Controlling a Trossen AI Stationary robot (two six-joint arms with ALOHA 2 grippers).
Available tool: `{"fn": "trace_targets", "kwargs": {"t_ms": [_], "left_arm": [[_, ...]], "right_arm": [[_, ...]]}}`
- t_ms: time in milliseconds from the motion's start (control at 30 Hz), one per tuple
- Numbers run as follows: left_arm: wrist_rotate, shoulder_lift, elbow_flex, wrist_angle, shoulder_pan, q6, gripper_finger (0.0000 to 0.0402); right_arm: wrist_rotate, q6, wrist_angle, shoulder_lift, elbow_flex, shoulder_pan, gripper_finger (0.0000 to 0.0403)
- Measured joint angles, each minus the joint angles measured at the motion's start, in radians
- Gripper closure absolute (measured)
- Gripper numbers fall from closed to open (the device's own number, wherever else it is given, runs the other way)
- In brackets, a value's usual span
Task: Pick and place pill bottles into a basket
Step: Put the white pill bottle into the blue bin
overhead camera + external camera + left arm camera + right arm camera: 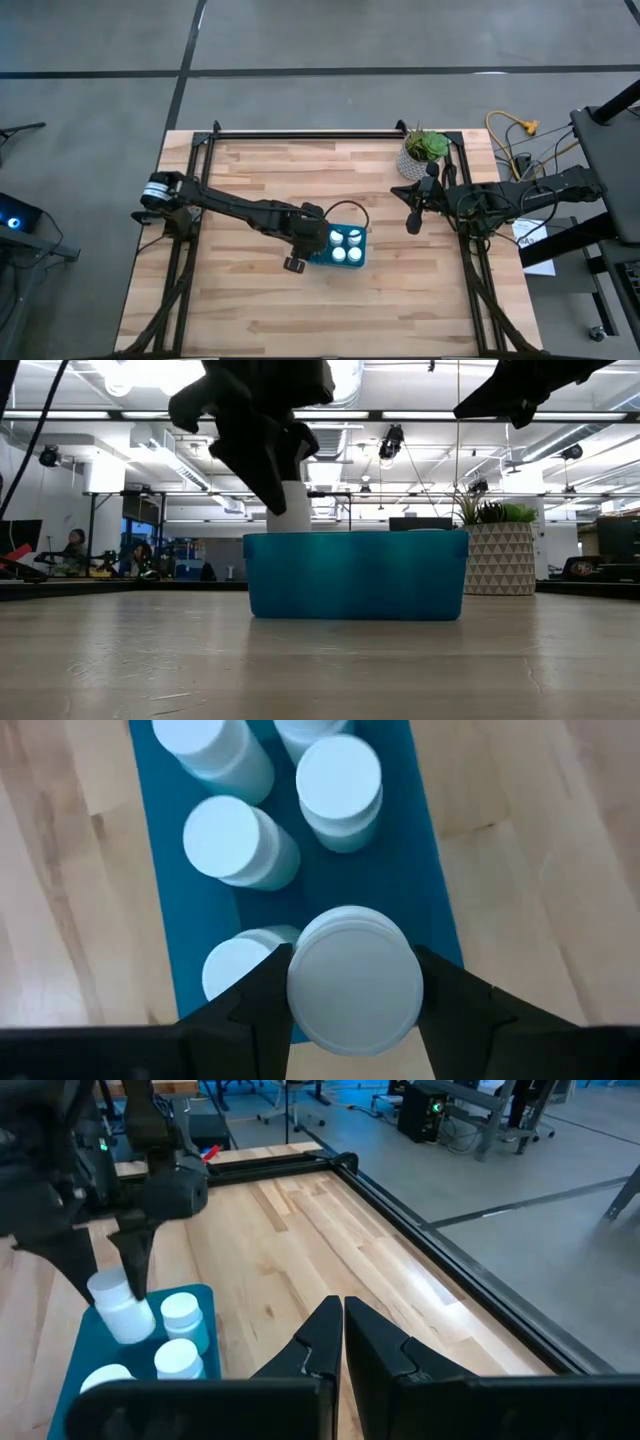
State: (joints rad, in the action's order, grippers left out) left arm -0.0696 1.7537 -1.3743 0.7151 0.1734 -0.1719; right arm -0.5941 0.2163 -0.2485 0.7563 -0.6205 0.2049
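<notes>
The blue basket point(343, 247) holds pill bottles point(240, 842); the left claw point(352, 982) holds one bottle point(354, 980) above it. The right claw point(342, 1342), closed and empty, hangs near a plant pot point(414, 160) on the wooden surface point(250, 310).

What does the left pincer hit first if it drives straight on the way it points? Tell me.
Probably the teal basket floor: the left pincer, holding a pill bottle, points down into it beside another bottle. Depth is unclear.
</notes>
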Motion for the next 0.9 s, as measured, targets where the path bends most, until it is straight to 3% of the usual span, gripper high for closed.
{"fn": "trace_targets", "kwargs": {"t_ms": [400,900], "left_arm": [[0.003,0.089,-0.033,-0.001,-0.001,-0.018,0.0247],[0.006,0.092,-0.026,-0.043,-0.001,-0.027,0.0247]], "right_arm": [[0.000,0.001,0.002,0.000,0.000,0.000,0.0394],[0.000,0.001,0.003,0.000,0.000,0.000,0.0394]]}}
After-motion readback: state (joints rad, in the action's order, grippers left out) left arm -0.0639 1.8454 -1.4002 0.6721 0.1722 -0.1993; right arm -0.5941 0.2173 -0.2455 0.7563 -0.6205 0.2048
